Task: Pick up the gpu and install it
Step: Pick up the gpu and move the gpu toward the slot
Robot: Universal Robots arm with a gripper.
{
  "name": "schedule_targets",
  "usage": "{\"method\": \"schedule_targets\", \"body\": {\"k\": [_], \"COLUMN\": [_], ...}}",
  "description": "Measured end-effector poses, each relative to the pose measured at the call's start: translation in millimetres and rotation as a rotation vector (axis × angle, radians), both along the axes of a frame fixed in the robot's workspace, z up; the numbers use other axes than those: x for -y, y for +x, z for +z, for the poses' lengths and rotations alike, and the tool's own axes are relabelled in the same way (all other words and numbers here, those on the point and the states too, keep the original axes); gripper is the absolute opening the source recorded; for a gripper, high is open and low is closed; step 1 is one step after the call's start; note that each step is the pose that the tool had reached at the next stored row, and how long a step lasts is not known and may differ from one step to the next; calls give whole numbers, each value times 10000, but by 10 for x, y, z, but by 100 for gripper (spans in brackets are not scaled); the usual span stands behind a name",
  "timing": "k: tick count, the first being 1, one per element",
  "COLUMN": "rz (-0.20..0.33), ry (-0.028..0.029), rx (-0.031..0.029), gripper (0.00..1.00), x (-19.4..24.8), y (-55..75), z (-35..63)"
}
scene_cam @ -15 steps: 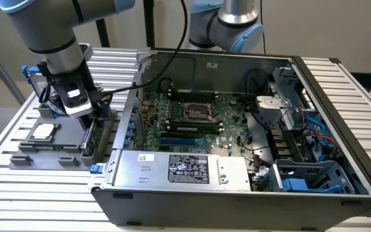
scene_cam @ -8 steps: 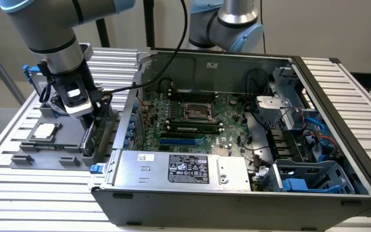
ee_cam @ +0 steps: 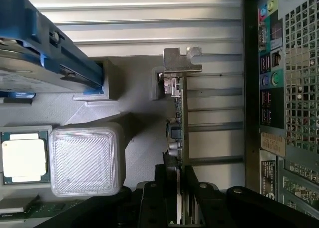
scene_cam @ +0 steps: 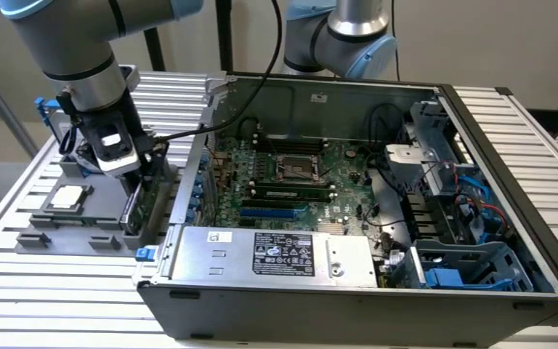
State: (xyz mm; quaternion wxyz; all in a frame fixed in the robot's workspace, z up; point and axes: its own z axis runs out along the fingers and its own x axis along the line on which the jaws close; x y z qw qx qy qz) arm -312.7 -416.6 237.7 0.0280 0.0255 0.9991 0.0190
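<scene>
The arm's black gripper (scene_cam: 136, 178) (ee_cam: 180, 198) is down over the grey plastic holder (scene_cam: 61, 234) on the slatted metal tabletop (scene_cam: 27, 291), at the exterior view's left of the open grey computer case (scene_cam: 357, 309). It is clamped on the thin green gpu card (scene_cam: 134, 209) (ee_cam: 178, 118), which stands on edge in the holder. In the wrist view the card's silvery metal bracket (ee_cam: 182, 61) is at the end away from the gripper. A square silver processor chip (scene_cam: 69, 196) (ee_cam: 20, 158) sits in the holder nearby.
</scene>
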Motion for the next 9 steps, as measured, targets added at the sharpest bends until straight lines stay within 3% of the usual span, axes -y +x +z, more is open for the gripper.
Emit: {"method": "schedule_targets", "body": {"k": [9], "rz": [462], "ry": [6], "rx": [0], "gripper": [0], "x": [6], "y": [-19], "z": [11]}}
